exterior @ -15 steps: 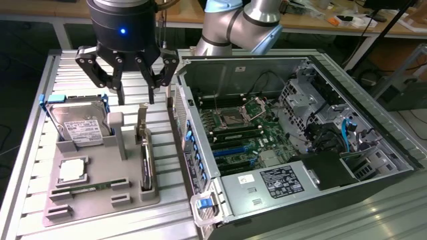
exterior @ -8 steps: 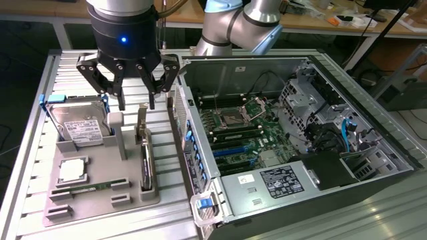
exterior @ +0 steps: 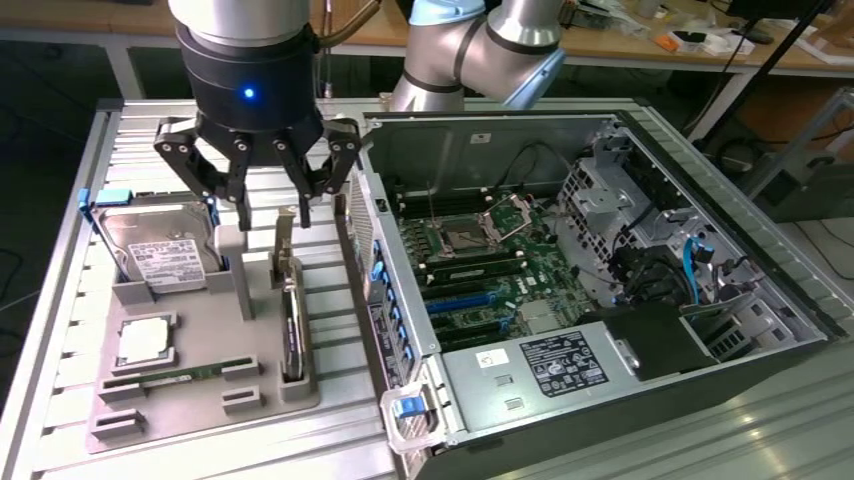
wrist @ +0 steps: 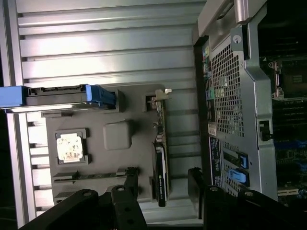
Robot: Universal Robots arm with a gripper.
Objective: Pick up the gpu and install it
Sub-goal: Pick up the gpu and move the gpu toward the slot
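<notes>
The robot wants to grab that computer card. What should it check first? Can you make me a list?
1. Gripper open: ok.
2. gpu standing on edge in the gray tray: ok.
3. Gripper lined up over the gpu, one side each: ok, by the wrist view.
4. Gripper clear of the hard drive: ok.
5. Computer case side open: ok.
6. Blue card slots free: they look empty, ok.

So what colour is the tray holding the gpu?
The tray is grey, clearest in the exterior view.
</notes>
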